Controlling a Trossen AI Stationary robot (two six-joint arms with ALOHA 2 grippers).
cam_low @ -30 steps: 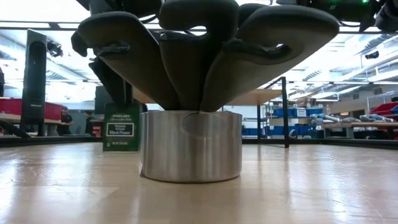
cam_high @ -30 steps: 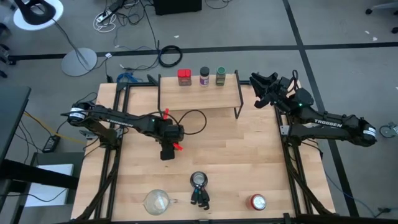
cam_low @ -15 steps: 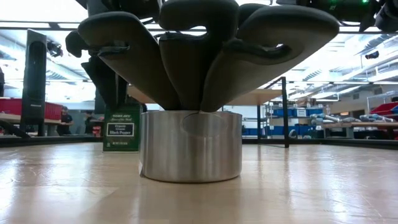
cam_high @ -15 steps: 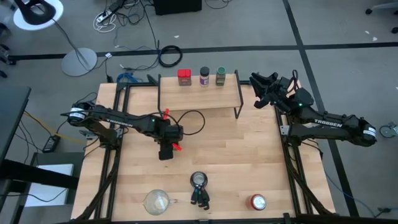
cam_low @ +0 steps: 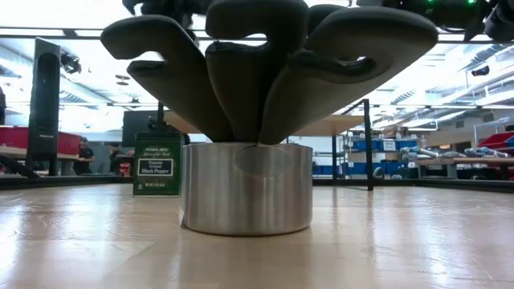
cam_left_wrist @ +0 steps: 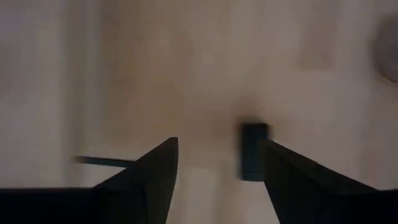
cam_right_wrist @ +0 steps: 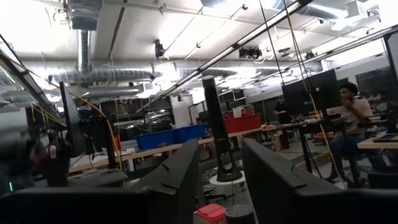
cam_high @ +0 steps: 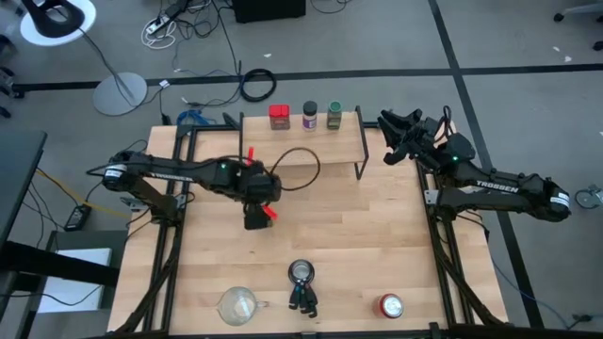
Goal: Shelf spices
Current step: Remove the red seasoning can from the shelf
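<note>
Bench front first: at 7 o'clock, clear glass cup; at 6, metal stand, filling most of the low view; at 5, silver-topped red can. None of these part of the job, none in need of moving.

Further in, at about 9 to 10 o'clock from the bench centre, olive tin, upright on the wood, label towards the low camera. Not yet shelved. Left hand directly above it, looking down, fingers part open, holding nothing. In the left wrist view, tin just inside one finger, off-centre in the gap, apparently untouched. Now rising, with the last pick still to do: needs centring over the tin, then lowering and closing.

At 12 o'clock, shelf along the far edge, with three of the four spices in a row on its board: red tin, purple-labelled jar, green jar. All upright, near one another but apart. Bare board at the 9 o'clock side of the red tin and along the near strip, by the look of it enough for a fourth.

Just beside the shelf's 3 o'clock end, right hand, fingers apart and empty, waiting.
</note>
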